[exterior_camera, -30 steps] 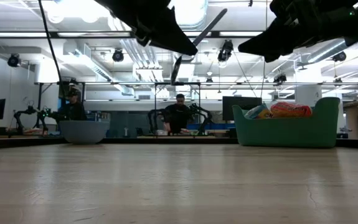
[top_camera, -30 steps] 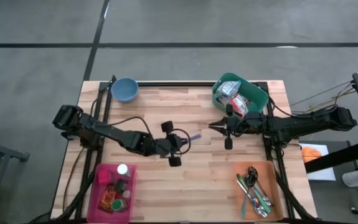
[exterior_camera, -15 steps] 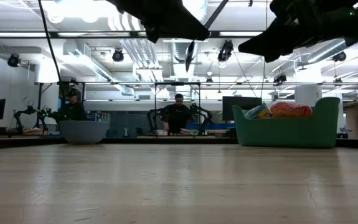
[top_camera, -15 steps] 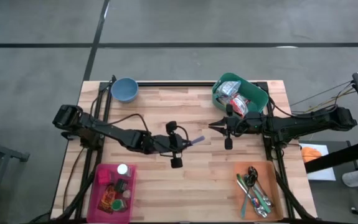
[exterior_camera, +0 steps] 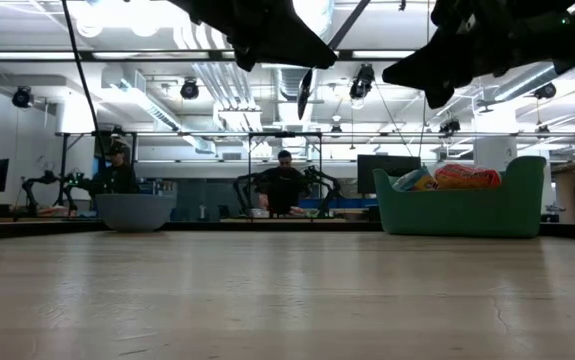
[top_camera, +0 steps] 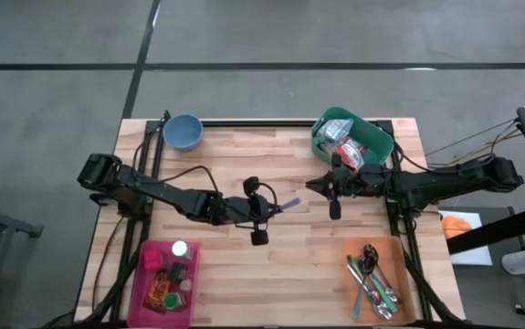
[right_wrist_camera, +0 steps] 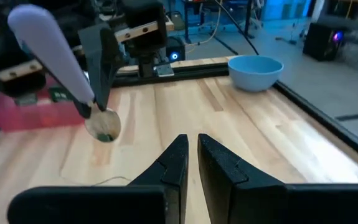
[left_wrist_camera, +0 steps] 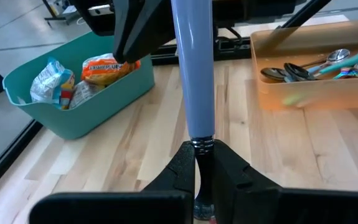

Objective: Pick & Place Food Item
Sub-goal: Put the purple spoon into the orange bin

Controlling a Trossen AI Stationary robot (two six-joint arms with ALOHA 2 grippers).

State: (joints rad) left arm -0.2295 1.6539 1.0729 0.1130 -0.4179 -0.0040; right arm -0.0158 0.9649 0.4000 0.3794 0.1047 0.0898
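Lavender-handled utensil is being gripped by the left gripper mid-table, raised clear for carrying; the right gripper, closed and empty, is waiting beside the green bin holding the food packets.

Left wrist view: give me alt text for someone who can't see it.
The left gripper is shut on a spoon with a pale blue handle, held above the wooden table. Beyond stand a teal bin of snack packets and an orange tray of cutlery.
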